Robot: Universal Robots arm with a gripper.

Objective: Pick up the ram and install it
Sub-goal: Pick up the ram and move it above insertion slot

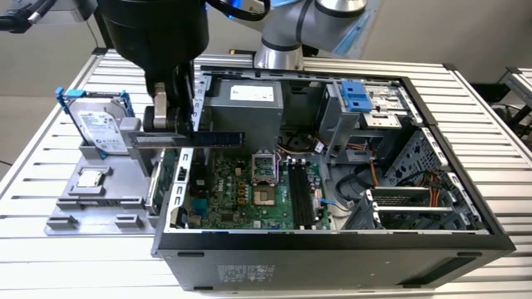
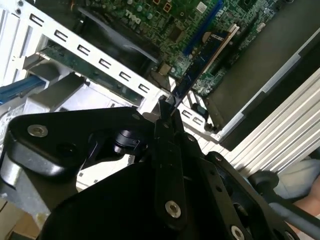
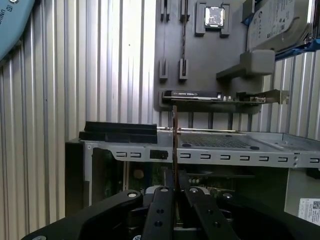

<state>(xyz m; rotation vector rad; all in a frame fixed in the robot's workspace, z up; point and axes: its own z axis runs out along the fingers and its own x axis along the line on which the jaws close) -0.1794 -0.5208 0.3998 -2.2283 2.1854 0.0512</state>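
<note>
One-armed, clamping the ram [image 1: 219, 137] between the fingers of the gripper [image 3: 174, 189], holding it level over the side wall of the open computer case [image 1: 332, 240], near the hard drive [image 1: 96, 128].

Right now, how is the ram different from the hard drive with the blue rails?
The ram is a thin dark stick; the hard drive is a thick silver box with blue rails. The ram is in the air, pinched in the claw over the edge of the computer case; the hard drive stands untouched in a grey holder beside it. Both are computer parts, neither fitted in the case.
</note>
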